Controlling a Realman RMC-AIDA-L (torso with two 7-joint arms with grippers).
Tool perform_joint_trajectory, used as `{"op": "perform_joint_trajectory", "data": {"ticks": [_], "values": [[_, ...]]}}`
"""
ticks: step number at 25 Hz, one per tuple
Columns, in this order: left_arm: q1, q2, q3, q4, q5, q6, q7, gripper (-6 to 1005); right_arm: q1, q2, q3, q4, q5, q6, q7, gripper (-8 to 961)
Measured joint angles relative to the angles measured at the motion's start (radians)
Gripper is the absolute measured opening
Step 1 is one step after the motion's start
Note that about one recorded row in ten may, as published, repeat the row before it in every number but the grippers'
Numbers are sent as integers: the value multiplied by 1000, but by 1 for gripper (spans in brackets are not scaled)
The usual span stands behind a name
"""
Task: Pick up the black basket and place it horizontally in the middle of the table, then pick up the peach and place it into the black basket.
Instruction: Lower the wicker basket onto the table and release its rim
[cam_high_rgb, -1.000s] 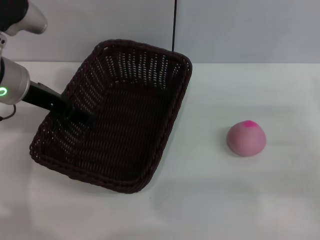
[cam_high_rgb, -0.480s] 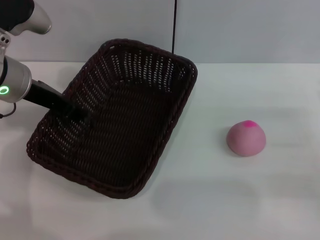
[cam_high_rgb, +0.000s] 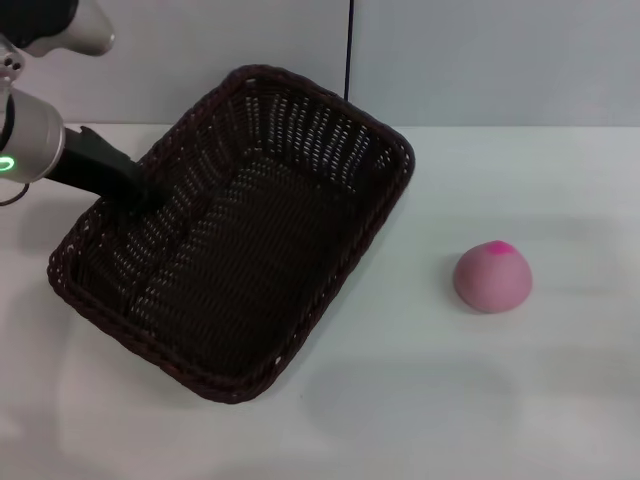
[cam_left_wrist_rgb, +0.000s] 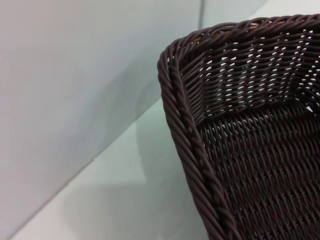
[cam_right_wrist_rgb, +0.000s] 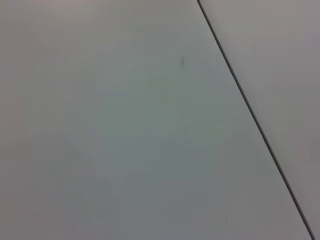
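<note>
One tool at work: left tool (cam_high_rgb: 140, 192) clamped on left rim of black basket (cam_high_rgb: 240, 225), basket tilted, skewed diagonal over counter (cam_high_rgb: 480, 400). Peach (cam_high_rgb: 492, 277) well apart from tool, beyond basket's right side, resting on counter. Right tool out of sight.

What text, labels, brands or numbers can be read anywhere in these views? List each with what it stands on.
None: no readable word, number, label or brand shows in any view.
The black basket is plain woven wicker with no tag.
The peach carries only a magenta spot, no lettering.
The table is plain white and unmarked.
The left gripper, at the basket's left rim, shows no print; the arm behind it has only a green light ring.
</note>
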Motion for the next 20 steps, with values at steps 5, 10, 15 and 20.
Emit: {"op": "perform_joint_trajectory", "data": {"ticks": [5,10,15,20], "values": [[-16,-1,15,27,0,2,208,232,-3,0,1,0,0,1,0,630],[-16,-2,54,62,-2,7,419,233,-10,0,3,-1,0,1,0,626],[-4,-4,169,99,-12,-73,662,233,-20,-1,6,-1,0,7,0,622],[-4,-6,257,100,-41,-140,730,240,-31,-1,20,-2,0,9,0,618]]}}
